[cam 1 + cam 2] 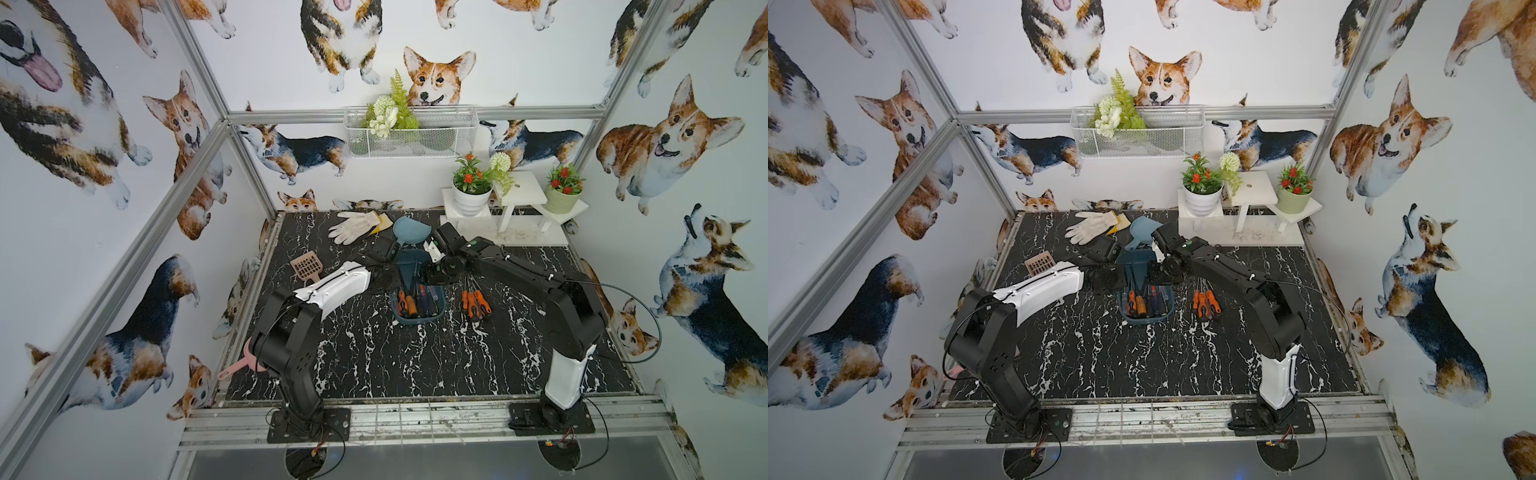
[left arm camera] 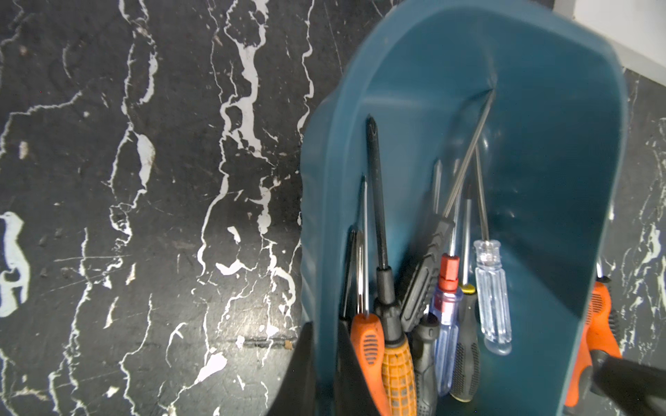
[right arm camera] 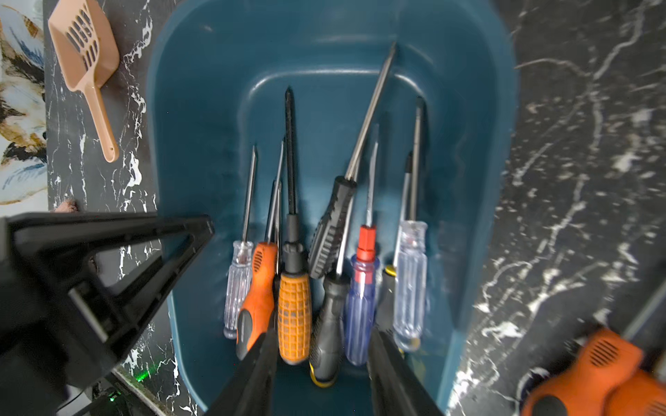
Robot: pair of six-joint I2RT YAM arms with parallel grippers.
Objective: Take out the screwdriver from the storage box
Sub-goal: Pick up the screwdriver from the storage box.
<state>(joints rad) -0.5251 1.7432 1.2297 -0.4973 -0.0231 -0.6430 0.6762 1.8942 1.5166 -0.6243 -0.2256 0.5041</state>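
The storage box is a dark teal tub in the middle of the black marble table. Several screwdrivers lie side by side in it, handles toward the arms. My left gripper is shut on the box's side wall, one finger inside and one outside. My right gripper is open inside the box. Its fingers straddle three handles: an orange gridded screwdriver, a grey-black one and a blue one with a red cap.
Three orange-and-black screwdrivers lie on the table right of the box. A tan slotted scoop lies to its left. White gloves and a light blue dustpan lie behind it. A white plant stand fills the back right corner.
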